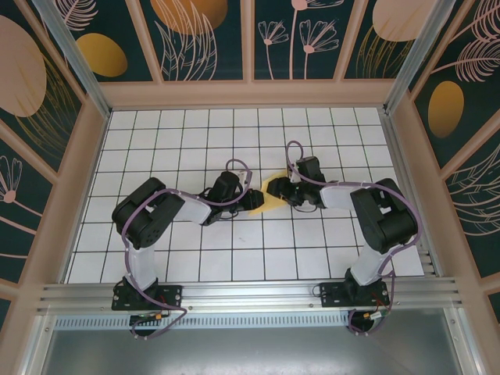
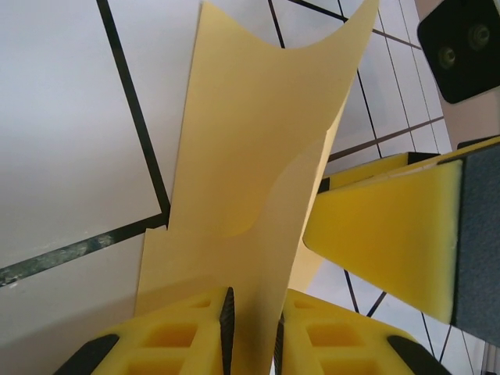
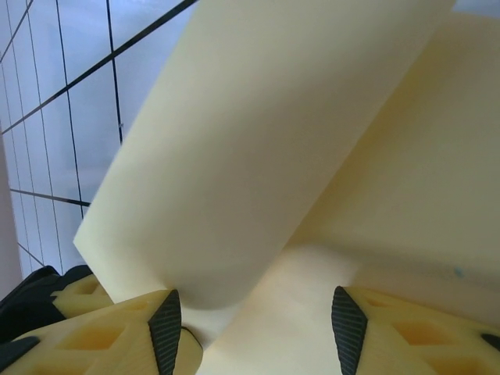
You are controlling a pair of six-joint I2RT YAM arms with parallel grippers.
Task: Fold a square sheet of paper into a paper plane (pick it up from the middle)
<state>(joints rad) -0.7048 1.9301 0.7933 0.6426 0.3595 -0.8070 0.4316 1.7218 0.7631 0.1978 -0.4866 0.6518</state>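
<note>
Two arms meet at the middle of the gridded table in the top view. The paper is a small yellow patch there, off-centre toward 4 o'clock. The left gripper reaches it from 9 o'clock and the right gripper from 3 o'clock. Both tips sit at the paper's edges, and from this height I cannot tell how their jaws stand.

In the left wrist view, the left gripper's two yellow fingers sit at 6 o'clock, drawn almost together with the paper loose in the narrow slot between them. From that slot the paper rises toward 12 o'clock as a tall sheet, bowed, with a curved top edge and a second layer showing behind it. White tiles and black grid lines lie behind it at 9 o'clock. One yellow finger of the right gripper comes in from 3 o'clock, just beside the paper's edge.

In the right wrist view, the right gripper's dark pads stand wide apart at 7 and 5 o'clock, clamping nothing. Pale paper lies in the gap. A rolled-over flap of it runs from the 7 o'clock pad up toward 1 o'clock, over a flatter layer at 3 o'clock.
</note>
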